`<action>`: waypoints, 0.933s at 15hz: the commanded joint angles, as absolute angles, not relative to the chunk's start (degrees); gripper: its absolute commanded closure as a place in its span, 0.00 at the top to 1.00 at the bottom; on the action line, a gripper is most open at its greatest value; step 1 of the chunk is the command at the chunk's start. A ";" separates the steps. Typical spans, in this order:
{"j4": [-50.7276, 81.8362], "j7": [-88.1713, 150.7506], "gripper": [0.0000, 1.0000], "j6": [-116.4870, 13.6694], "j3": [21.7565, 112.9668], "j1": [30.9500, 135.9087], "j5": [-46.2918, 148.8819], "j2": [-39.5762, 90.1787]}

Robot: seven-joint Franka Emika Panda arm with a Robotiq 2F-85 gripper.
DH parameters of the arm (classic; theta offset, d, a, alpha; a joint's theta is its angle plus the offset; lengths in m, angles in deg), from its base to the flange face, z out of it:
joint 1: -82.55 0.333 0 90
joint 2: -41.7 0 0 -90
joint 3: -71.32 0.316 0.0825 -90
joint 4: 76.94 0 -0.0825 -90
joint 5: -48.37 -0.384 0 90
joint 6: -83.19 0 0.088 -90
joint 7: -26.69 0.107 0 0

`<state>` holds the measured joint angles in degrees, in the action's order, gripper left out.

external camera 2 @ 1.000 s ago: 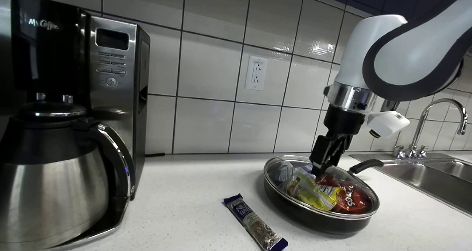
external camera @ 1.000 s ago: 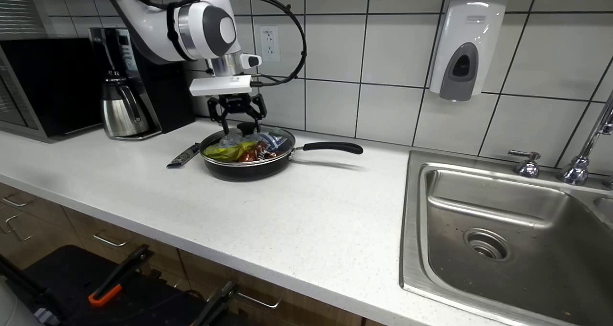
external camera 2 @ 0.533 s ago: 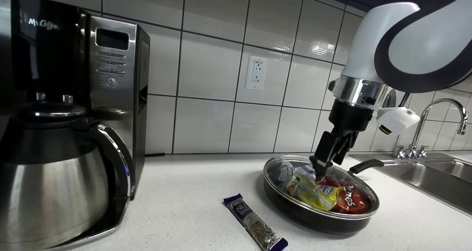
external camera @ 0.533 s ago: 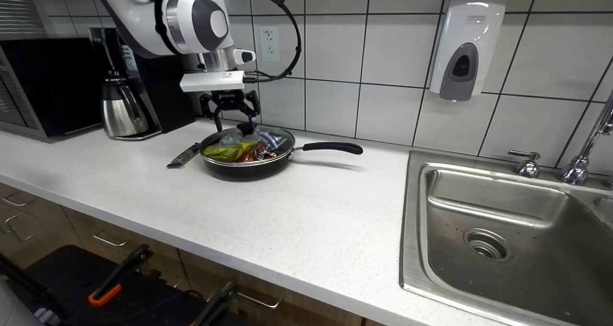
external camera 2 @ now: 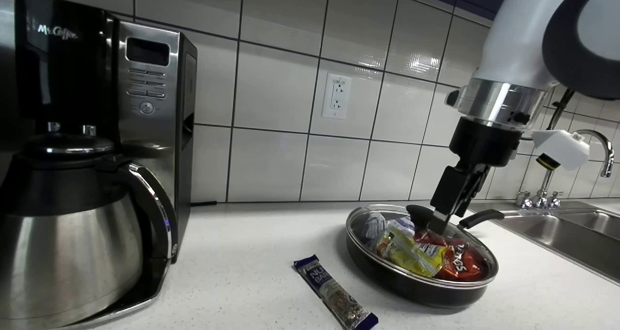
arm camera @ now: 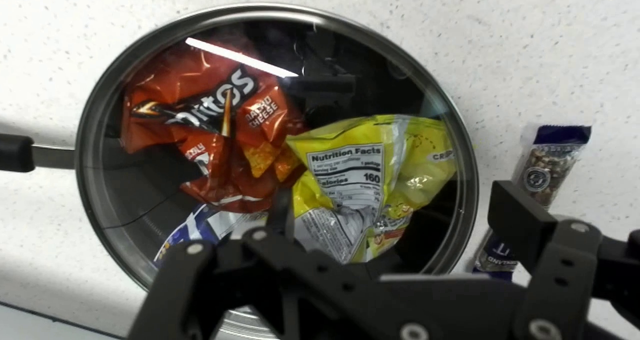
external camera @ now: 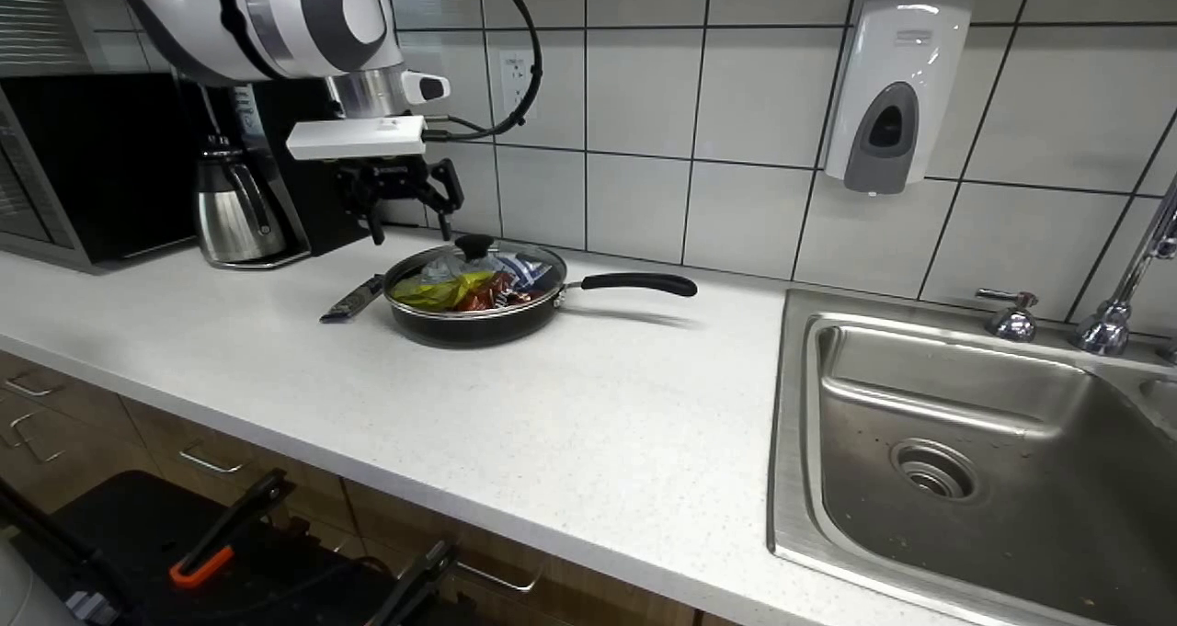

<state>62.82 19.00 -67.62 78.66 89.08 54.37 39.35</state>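
We find the tool spread wide, with nothing in its grasp. Just beside it stands the black knob of the glass lid, which sits on the pan below the tool, over snack bags. We note a snack bar on the surface beneath; a coffee pot stands farther off.

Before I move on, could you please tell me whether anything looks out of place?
Yes: snack bags lie in the frying pan under its glass lid, an odd place for packaged food. A nut bar lies outside, beside the pan. The lid itself looks evenly seated.
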 commanded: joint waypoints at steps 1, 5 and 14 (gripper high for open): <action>67.59 16.76 1.00 -65.60 79.52 90.04 51.81 45.62; 71.05 17.17 1.00 -65.00 79.42 91.22 51.93 49.49; 72.82 18.06 1.00 -64.10 79.13 91.81 53.40 50.76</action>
<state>72.88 18.11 -64.22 79.12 91.82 53.46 50.73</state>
